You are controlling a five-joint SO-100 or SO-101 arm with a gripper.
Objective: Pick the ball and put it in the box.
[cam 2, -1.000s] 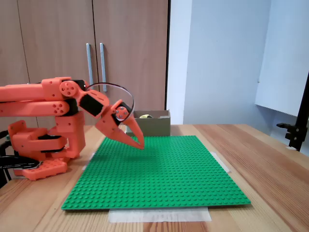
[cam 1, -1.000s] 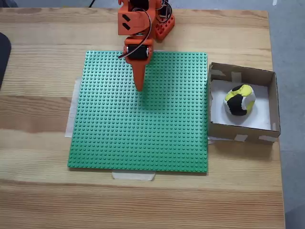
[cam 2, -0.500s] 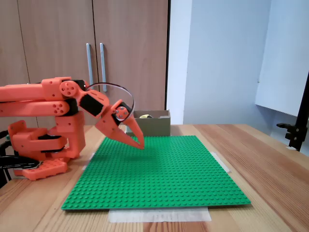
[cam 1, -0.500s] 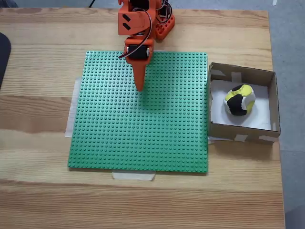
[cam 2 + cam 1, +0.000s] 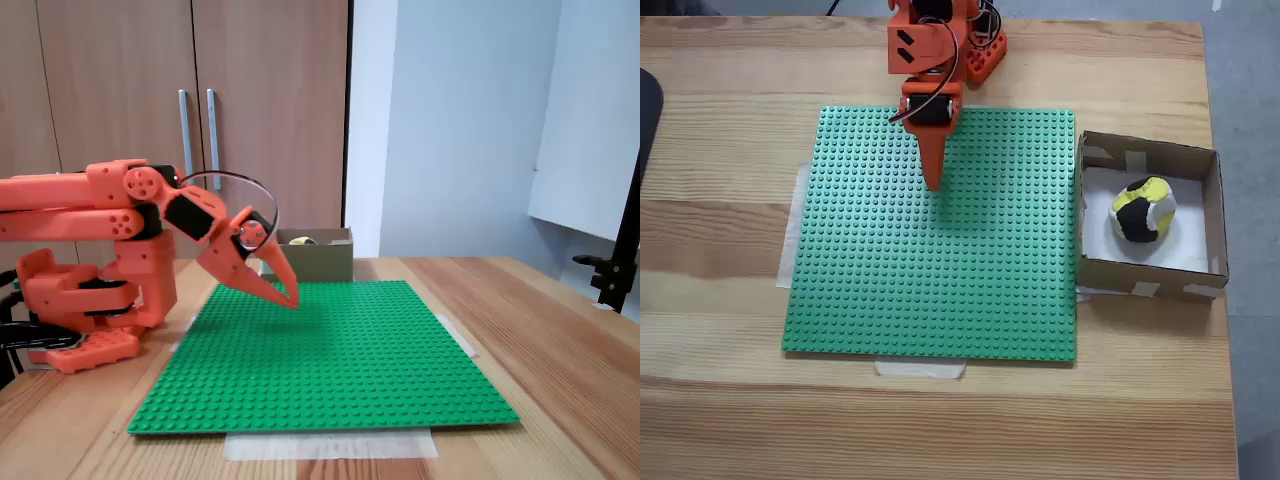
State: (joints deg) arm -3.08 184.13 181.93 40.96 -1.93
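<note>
Nothing has moved: my hand [image 5: 932, 183] stays clenched, empty, above the green mat [image 5: 330, 350]. The ball [image 5: 1142, 210] lies in the box [image 5: 1216, 215]. Wooden worktop [image 5: 730, 150], cupboards [image 5: 120, 80] behind.

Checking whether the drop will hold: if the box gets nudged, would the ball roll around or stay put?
The ball looks lumpy and soft, so it would probably settle rather than roll freely. It lies inside the box, whose low walls should likely stop it. It looks light for its size.
</note>
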